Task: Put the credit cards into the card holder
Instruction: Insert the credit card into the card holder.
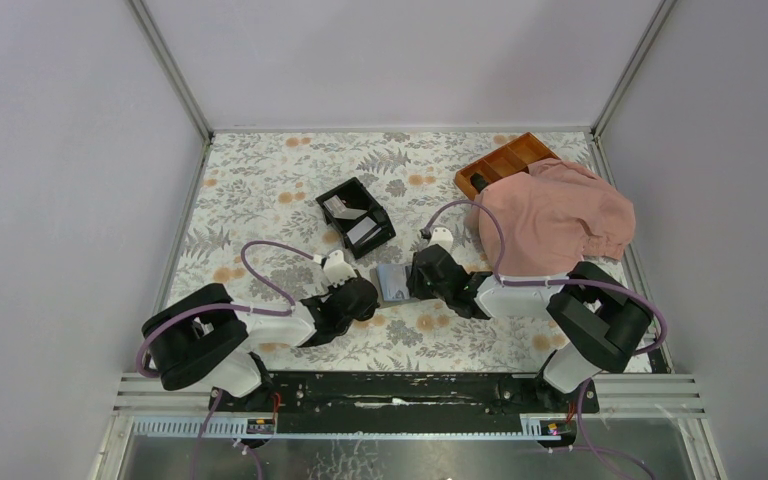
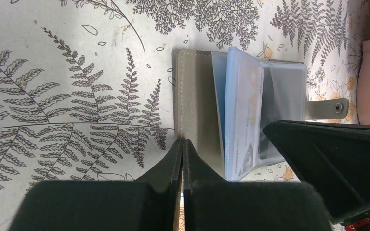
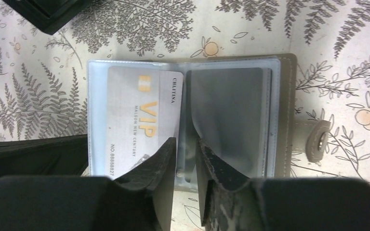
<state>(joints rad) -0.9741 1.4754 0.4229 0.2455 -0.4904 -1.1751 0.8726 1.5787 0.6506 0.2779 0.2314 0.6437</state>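
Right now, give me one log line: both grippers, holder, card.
left gripper: shut, tips at holder edge | right gripper: jaws narrow over open sleeves, grip unclear | card: one inside holder

One card holder [image 3: 289, 96]; three credit cards [image 3: 139, 115] visible, one in its sleeve, two in the one black box [image 1: 355, 192]; one orange-brown tray [image 1: 505, 163]; one pink cloth [image 1: 555, 215]; two arms [image 1: 260, 325]
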